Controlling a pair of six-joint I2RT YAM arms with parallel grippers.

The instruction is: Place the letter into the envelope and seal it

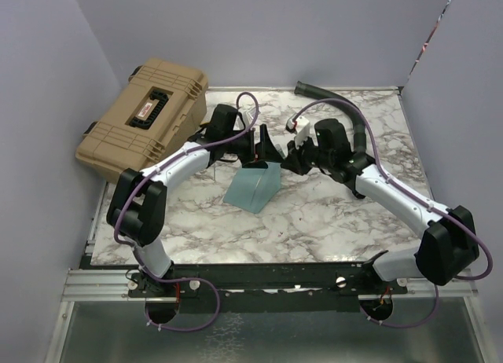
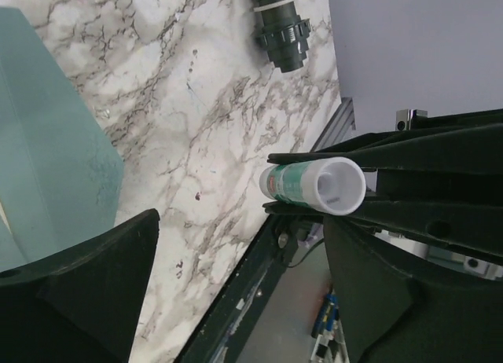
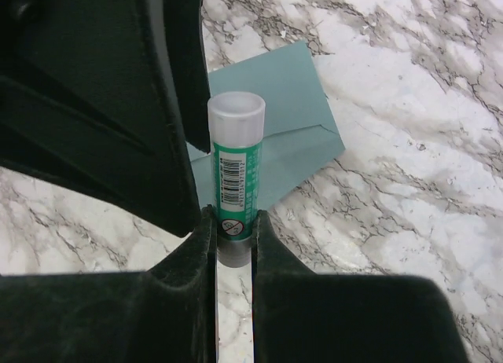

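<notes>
**Teal envelope flat, glue stick capped: sealing step in hand**

Tan case [image 1: 145, 119] sits far left, out of play. The left jaws stand wide apart and hold nothing. They hang near the envelope's far end, just beside the stick's cap.

The envelope [image 1: 253, 188] lies flat mid-surface [image 1: 330, 214]. Its long axis runs near to far, with the far end tipped a little right. Whether its flap is folded down I cannot tell. No letter shows, so it is likely inside already.

The right jaws are clamped on the glue stick [image 3: 236, 166], low on its green body. The stick stands steeply, its white cap [image 3: 236, 115] pointing up.

My reading is that sealing is the step in hand, with the cap not yet off. Next, the left jaws need to close squarely on the cap and take the stick over as the right grip opens.
</notes>
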